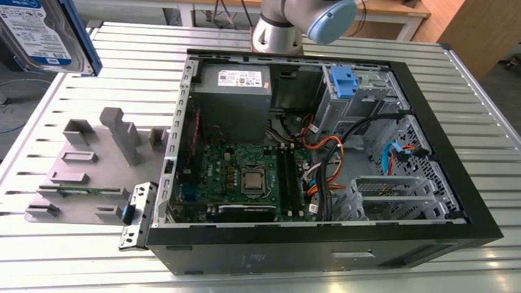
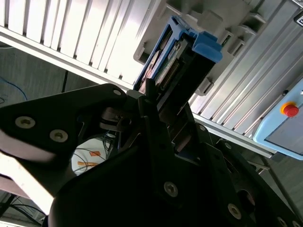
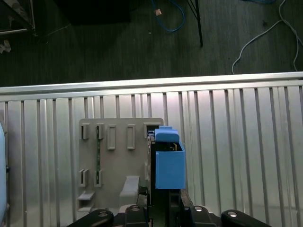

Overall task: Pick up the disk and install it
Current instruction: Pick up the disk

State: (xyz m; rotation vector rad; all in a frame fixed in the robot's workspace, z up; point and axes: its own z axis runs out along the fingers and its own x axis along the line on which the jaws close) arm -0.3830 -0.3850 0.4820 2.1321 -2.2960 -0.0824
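Disk (image 1: 41, 33) hangs in the air in the upper corner on the exterior view's left, well above the ribbed metal worktop (image 1: 73, 256). Its labelled face is turned outward and a blue rail runs down 1 edge. Below it a grey fixture plate (image 1: 89, 165) lies on the worktop just beside the open computer case (image 1: 326, 152). Inside the case, a blue-tabbed bracket (image 1: 343, 82) sits on the grey drive cage. The arm (image 1: 301, 21) rises behind the case.

In the second wrist view, the tool (image 2: 165, 101) is pressed onto the disk (image 2: 182, 56), pinching it edge-on between 2 black fingers (image 2: 149, 94). The worktop's slats lie beyond, and a red button (image 2: 289, 109) sits on a pale blue box.

In the first wrist view, the disk's blue carrier end (image 3: 166, 161) sticks out of the tool (image 3: 163, 210) over the grey fixture plate (image 3: 118, 161). Cables (image 3: 165, 19) trail on the dark floor past the worktop's edge.
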